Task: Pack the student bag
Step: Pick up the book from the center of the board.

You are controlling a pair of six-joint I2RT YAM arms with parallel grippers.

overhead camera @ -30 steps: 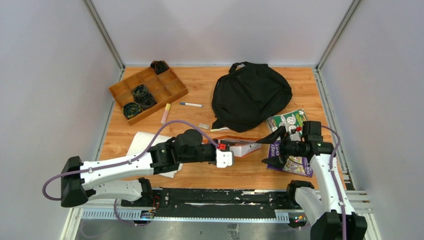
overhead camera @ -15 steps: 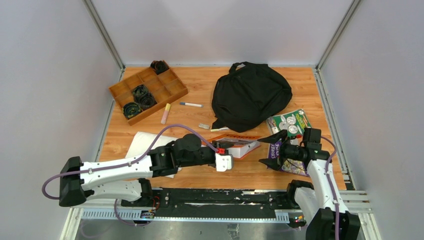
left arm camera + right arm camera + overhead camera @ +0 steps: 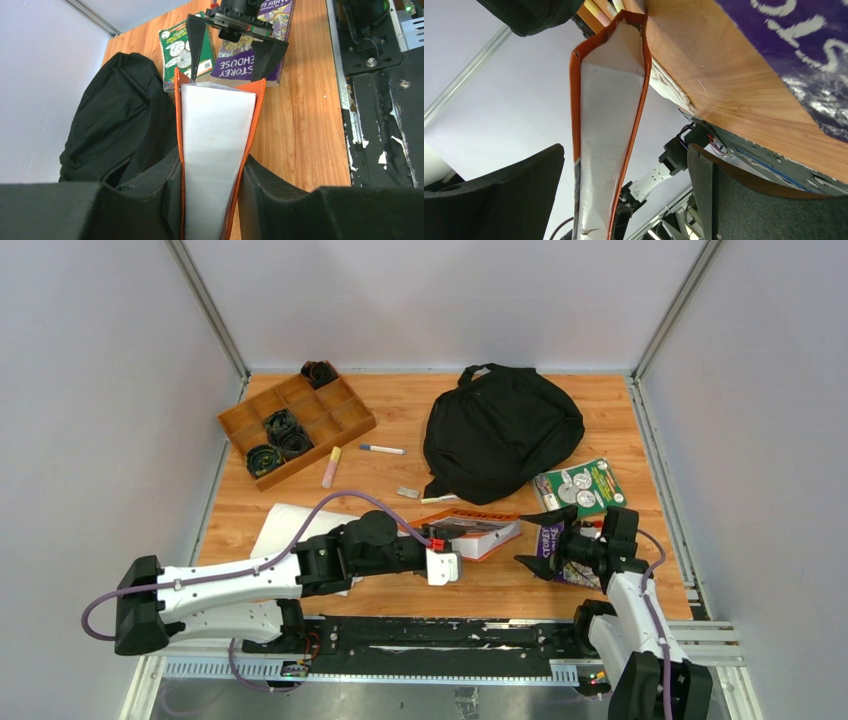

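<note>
The student bag [image 3: 500, 430], a large black backpack, lies at the back centre of the table and also shows in the left wrist view [image 3: 115, 115]. My left gripper [image 3: 452, 545] is shut on an orange-covered book [image 3: 478, 530], pinching its white page block between both jaws [image 3: 212, 170], just in front of the bag. My right gripper [image 3: 537, 537] is open and empty, its jaws spread wide facing the book's free end [image 3: 606, 125] without touching it. In its wrist view the right gripper [image 3: 624, 165] straddles the book's end.
A purple book [image 3: 578, 558] and a green book [image 3: 580, 483] lie under and beyond the right arm. A brown wooden tray [image 3: 340, 425] with black coils stands back left. A white cloth [image 3: 285, 530], a marker [image 3: 382, 449], a yellow highlighter [image 3: 331, 467] and a small eraser [image 3: 407, 492] lie nearby.
My left gripper has held the orange book almost still. My right wrist has dropped lower and nearer, its open jaws still facing the book's end.
</note>
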